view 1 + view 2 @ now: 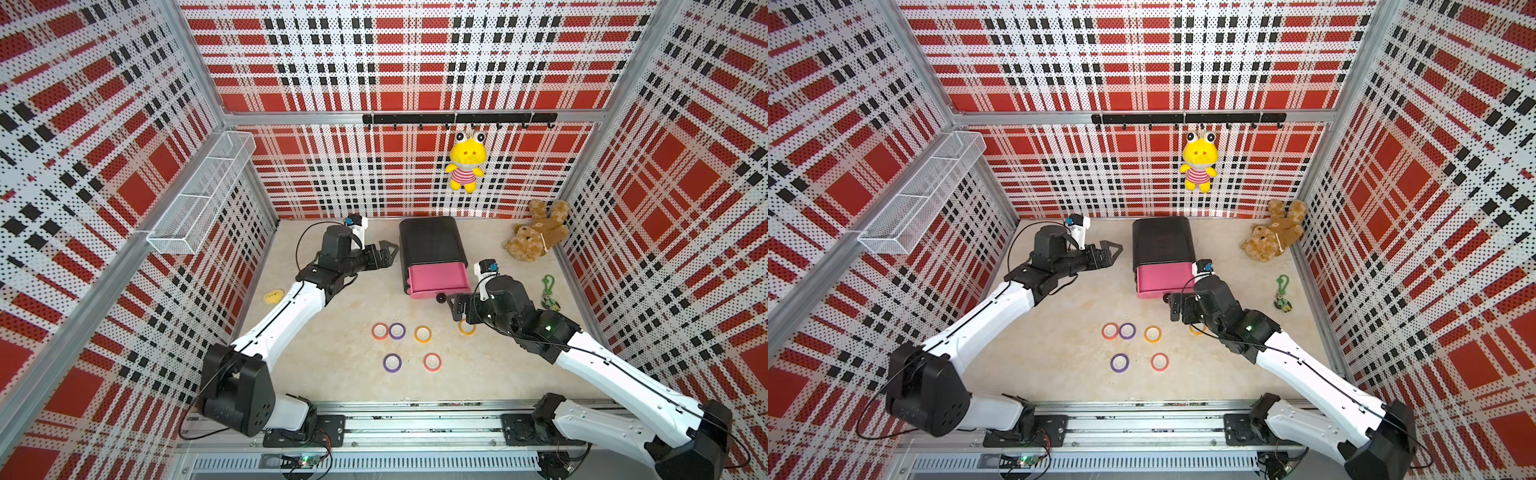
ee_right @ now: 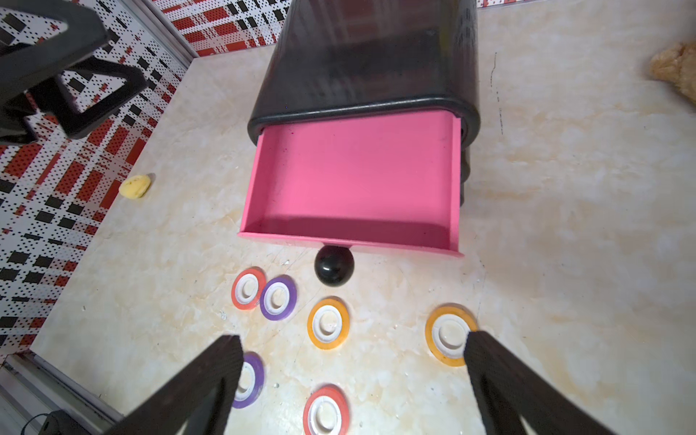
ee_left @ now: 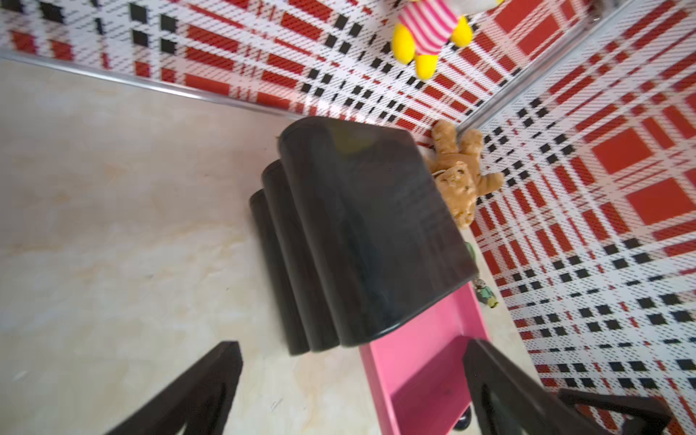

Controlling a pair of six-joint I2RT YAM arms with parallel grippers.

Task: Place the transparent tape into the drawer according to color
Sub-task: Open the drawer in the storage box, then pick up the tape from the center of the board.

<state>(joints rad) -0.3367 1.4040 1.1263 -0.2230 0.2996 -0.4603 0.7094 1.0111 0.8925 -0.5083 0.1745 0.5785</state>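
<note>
Several small tape rolls lie flat on the pale table in front of the black cabinet (image 1: 430,241): a red one (image 2: 247,288) touching a purple one (image 2: 278,298), two orange ones (image 2: 328,323) (image 2: 448,335), another purple (image 1: 392,363) and another red (image 1: 432,362). The cabinet's pink drawer (image 2: 354,177) is pulled out and empty, its black knob (image 2: 334,266) facing the rolls. My right gripper (image 2: 353,337) hovers open well above the rolls, near the knob. My left gripper (image 1: 388,251) stands open beside the cabinet's left side, holding nothing.
A brown teddy (image 1: 536,230) lies at the back right. A green keychain (image 1: 549,293) rests by the right wall and a small yellow toy (image 1: 273,296) by the left wall. A yellow frog plush (image 1: 466,160) hangs on the back wall, a wire basket (image 1: 203,191) on the left wall.
</note>
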